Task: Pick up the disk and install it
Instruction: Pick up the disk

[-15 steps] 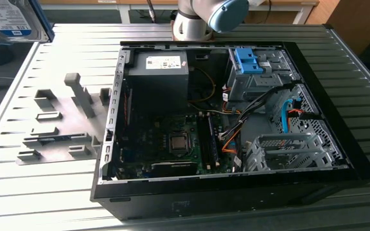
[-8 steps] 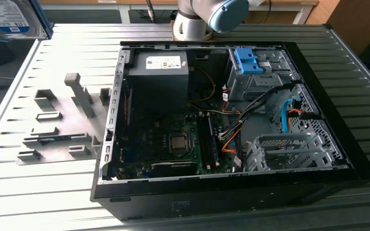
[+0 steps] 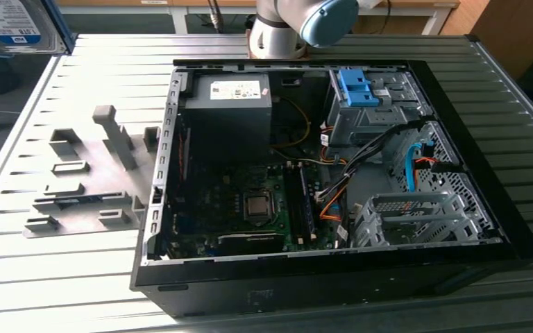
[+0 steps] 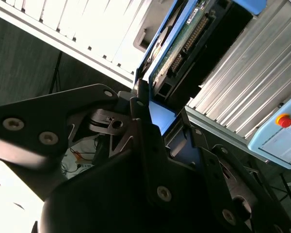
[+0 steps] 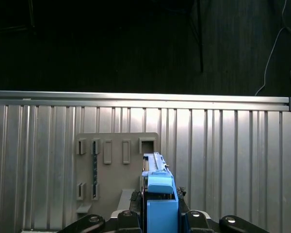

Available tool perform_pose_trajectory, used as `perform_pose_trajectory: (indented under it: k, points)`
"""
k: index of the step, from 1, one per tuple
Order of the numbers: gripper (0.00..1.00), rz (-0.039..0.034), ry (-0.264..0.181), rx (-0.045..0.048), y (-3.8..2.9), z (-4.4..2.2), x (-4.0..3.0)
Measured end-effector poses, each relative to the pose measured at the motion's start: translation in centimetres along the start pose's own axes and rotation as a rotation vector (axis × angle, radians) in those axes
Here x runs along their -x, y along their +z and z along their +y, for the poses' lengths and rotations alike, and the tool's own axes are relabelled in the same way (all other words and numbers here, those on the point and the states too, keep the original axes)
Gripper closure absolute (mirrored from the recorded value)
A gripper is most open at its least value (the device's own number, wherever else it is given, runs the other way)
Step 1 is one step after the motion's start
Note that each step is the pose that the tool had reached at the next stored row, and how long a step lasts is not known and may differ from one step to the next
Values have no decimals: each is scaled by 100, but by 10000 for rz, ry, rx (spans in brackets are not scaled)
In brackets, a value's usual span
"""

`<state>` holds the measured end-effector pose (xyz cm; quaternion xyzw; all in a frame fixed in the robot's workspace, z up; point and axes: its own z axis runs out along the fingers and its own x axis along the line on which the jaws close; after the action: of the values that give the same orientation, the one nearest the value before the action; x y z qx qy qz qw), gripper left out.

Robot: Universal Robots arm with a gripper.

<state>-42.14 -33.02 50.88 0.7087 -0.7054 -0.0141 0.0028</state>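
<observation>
Ribbed metal desk point(image 3: 53, 291) has the open computer case point(image 3: 294, 295) on it, with a grey holder plate point(image 3: 91, 182) to its left in the exterior view. The disk point(image 3: 17, 24) is up in that frame's upper left corner, gripper point(image 4: 160, 114) clamped on it.

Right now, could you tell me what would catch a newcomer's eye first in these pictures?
The open computer case dominates the slatted metal table, its motherboard and cables laid bare. At the exterior view's upper left hangs the disk in its blue frame, clamped in the gripper. A grey fixture plate lies beside the case, on the exterior view's left.
</observation>
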Motion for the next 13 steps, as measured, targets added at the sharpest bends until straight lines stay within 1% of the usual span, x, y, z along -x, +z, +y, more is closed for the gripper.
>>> perform_pose_trajectory:
  k: [8, 10, 13]
  points:
    - [64, 1, 0, 1, -4, 0, 0]
    - [64, 0, 0, 1, -14, 1, 0]
    - [64, -1, 0, 0, -47, 1, 1]
